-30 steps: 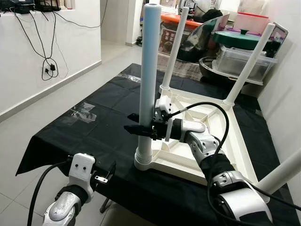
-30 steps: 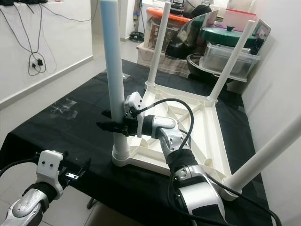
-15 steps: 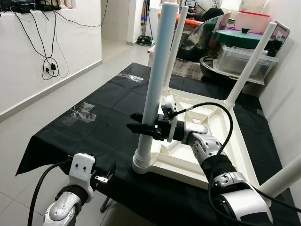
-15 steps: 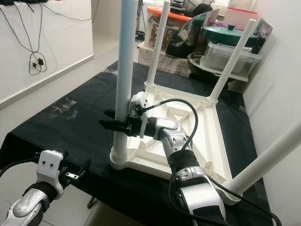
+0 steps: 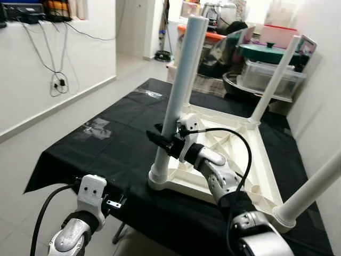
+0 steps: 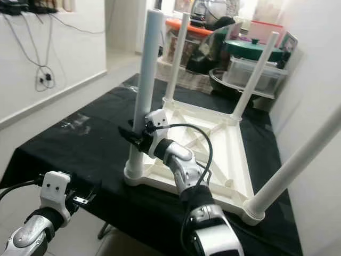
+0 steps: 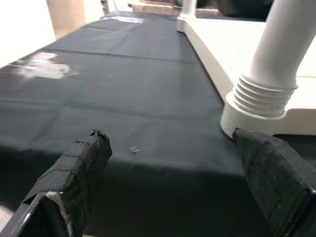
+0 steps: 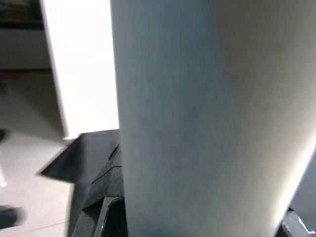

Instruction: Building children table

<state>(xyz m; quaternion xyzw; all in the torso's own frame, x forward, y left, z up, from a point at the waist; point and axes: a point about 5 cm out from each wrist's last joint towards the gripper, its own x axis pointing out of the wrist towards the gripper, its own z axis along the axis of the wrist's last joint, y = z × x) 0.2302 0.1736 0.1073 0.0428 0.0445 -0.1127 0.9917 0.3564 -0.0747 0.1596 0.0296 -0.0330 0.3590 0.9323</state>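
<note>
The leg [image 5: 178,90] is clamped low between the right gripper [image 5: 162,141] jaws, its threaded foot seated in the upturned tabletop [image 5: 242,160] corner below them. Smooth, stiff, light plastic is judged: slippery, best gripped low. The left gripper [image 7: 173,173] is held wide open, empty, short of the socket.

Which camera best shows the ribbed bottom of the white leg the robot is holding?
The left wrist view: the ribbed collar is close and sharp. The eye views show it small; the right wrist view has just blurry leg.
</note>
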